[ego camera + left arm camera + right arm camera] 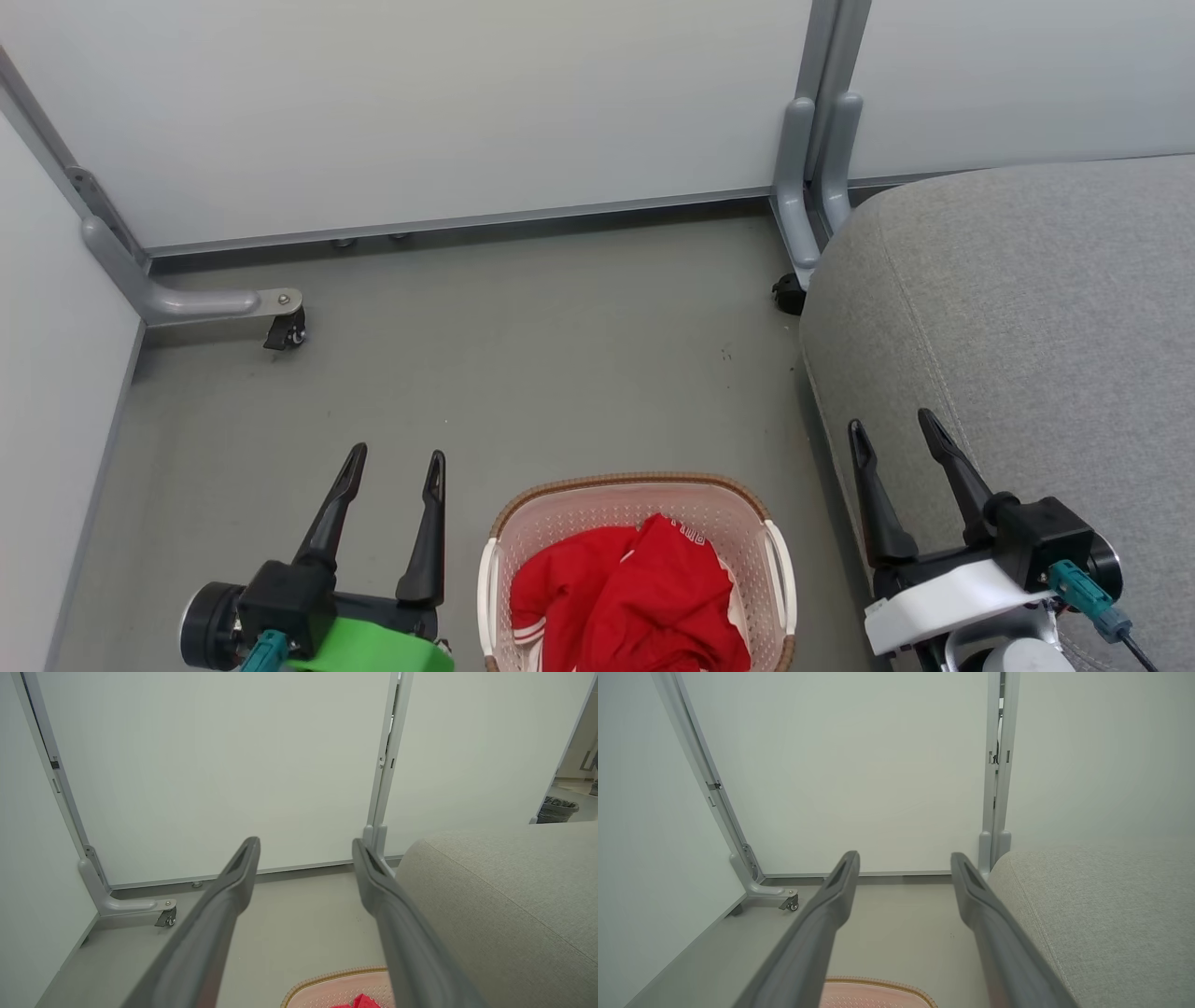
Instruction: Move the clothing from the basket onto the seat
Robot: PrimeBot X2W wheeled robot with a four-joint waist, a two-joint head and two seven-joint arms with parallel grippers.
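Head view: the left gripper (397,453) and right gripper (890,420) are hovering, jaws spread wide and empty, with the red clothing (635,597) lying in the basket (597,483) between them. Wrist views: the grey seat (504,896) is sitting right of the jaws. A fingertip catching the perforated wall could drag the basket up with the garment.

Bright, even light; faint, soft shadows.

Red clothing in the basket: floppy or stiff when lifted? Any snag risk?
Likely floppy: the red clothing lies crumpled in soft folds, so it should drape from a pinch. Probably light: the fabric looks thin. Folds overlap, so one pull may drag more out of the basket.
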